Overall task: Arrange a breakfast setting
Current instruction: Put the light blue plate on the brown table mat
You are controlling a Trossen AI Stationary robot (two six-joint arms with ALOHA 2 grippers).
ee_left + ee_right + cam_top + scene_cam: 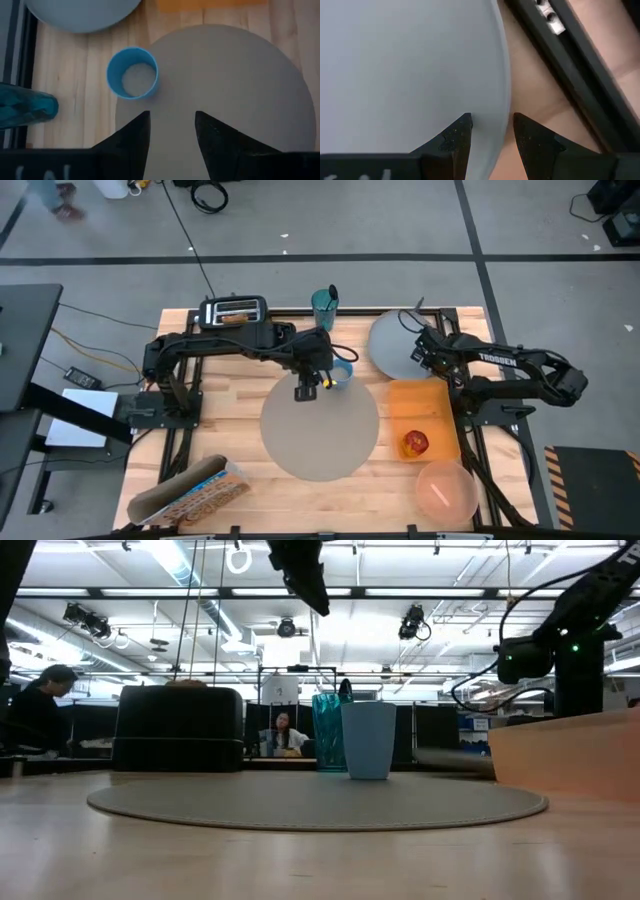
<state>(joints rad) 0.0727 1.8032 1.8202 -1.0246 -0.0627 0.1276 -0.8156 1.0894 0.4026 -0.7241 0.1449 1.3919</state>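
Note:
The round grey-beige placemat (320, 430) lies mid-table. The light-blue cup (341, 372) stands upright on its far edge and also shows in the left wrist view (132, 72). My left gripper (172, 117) hangs open and empty above the placemat, just beside the cup (368, 740). The grey plate (398, 345) lies on the table at the far right. My right gripper (491, 127) is open at the plate's right edge. The apple (416, 443) lies in the orange bin (420, 408). The pink bowl (445, 488) stands near the front right. The spoon stands in the teal glass. My right gripper stands astride the plate's rim (504, 95), one finger (460, 132) over the plate and the other over the bare wood. The plate lies flat on the table. I cannot tell whether the fingers touch it.
The black toaster (232, 310) with a toast slice in it stands at the far left. A teal glass (324, 304) stands at the far edge. A cereal box (190, 492) lies at the near left corner. People show in the room behind the table.

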